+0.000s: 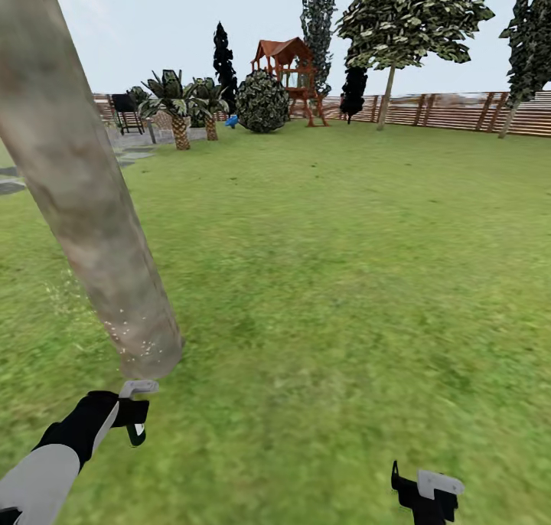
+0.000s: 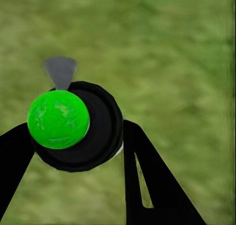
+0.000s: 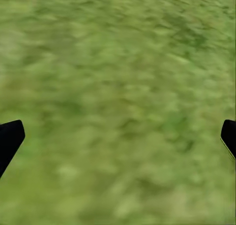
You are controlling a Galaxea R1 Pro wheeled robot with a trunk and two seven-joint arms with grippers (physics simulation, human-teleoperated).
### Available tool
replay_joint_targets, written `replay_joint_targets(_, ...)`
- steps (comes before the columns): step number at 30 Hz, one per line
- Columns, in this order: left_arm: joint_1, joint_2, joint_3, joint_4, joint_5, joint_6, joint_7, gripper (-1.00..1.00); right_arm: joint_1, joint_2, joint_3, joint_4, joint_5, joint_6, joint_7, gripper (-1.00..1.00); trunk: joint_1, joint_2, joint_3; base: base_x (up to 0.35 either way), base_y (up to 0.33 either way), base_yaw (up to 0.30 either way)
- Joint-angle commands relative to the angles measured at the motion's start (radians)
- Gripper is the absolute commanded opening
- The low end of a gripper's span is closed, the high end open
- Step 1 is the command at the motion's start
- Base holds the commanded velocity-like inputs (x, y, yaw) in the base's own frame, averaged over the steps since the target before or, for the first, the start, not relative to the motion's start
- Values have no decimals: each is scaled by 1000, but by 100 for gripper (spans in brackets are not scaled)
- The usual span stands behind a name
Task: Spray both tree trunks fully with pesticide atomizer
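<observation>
A thick mottled grey-brown tree trunk (image 1: 92, 203) leans across the left of the head view and meets the grass just ahead of my left hand. Fine white pesticide specks (image 1: 128, 335) dot its lowest part and the lawn to its left. My left gripper (image 1: 132, 419) (image 2: 76, 129) is shut on the pesticide atomizer (image 1: 139, 389), whose grey nozzle points at the trunk's foot. In the left wrist view the atomizer (image 2: 81, 131) is a round black body with a bright green cap, held between black fingers (image 2: 147, 176). My right gripper (image 1: 428, 494) (image 3: 120, 136) hangs open over bare grass.
Green lawn (image 1: 329, 265) stretches ahead and to the right. Far off stand a brown slat fence (image 1: 459, 112), a red play tower (image 1: 287, 73), a round bush (image 1: 262, 102), short palms (image 1: 177, 104) and thin-trunked trees (image 1: 398, 20). Grey paving (image 1: 15, 180) lies at the left.
</observation>
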Motion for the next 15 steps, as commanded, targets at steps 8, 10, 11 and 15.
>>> replay_joint_targets(8,0,1,1,-1,0,0,0,-100,0,0,0,0,0,-1,0,100,0,0,0,48,-264,100)
replay_joint_targets(10,0,0,1,-1,0,0,0,-100,0,0,0,0,0,0,0,100,0,0,0,1,-272,262)
replay_joint_targets(11,0,1,1,-1,0,0,0,-100,0,0,0,0,0,-1,0,100,0,0,0,0,-266,270)
replay_joint_targets(15,0,1,1,-1,-1,0,0,-100,0,0,0,0,0,0,0,100,0,0,0,0,-206,275)
